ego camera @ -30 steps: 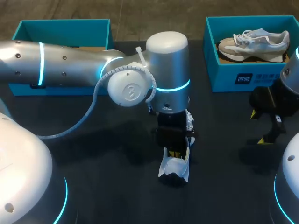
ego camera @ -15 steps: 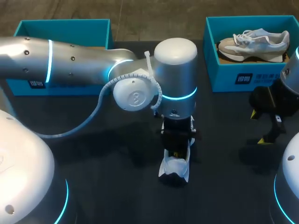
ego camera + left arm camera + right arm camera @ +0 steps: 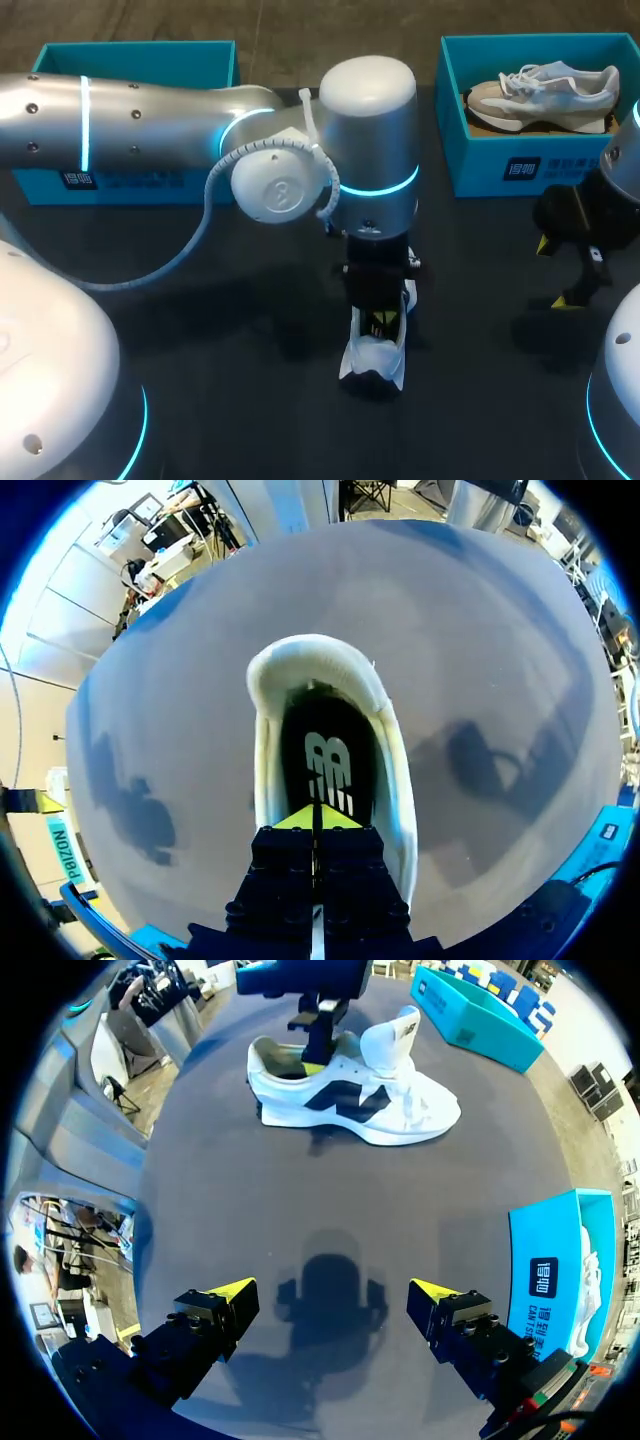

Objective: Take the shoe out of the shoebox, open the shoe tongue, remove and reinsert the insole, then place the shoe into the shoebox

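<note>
Looking down in the head view: the left arm comes in from the left and reaches past the middle. The left gripper [image 3: 377, 325] points straight down into the heel opening of the white shoe [image 3: 372, 365]. The shoe stands on the dark table [image 3: 200, 400], out of the teal shoebox [image 3: 135, 62] at the far left. A second box [image 3: 500, 150] at the far right holds another shoe [image 3: 545, 88]. The right gripper [image 3: 555, 272] hangs over the table near that box, well apart from the white shoe.

Left wrist view: the fingers are pressed together, with the yellow tips meeting above the insole [image 3: 328, 765] on the toe side of its heel logo, ringed by the shoe's collar. It cannot be told whether an edge of the insole is caught between the tips.

Right wrist view: the right fingers are spread wide, with nothing between them and only the table below. The shoe lies side-on ahead. Its tongue [image 3: 392, 1032] is lifted upright, and the left gripper stands in the opening behind it.

Judgement: the tongue step looks done and the insole step is in hand.
- Work at the heel edge, where the insole has the most room to peel up.
- Lift along the shoe's length, not straight up — a straight pull would likely drag the whole shoe off the table.
- The idle right gripper could steady the toe or sidewall if the shoe starts to rise or tip.
</note>
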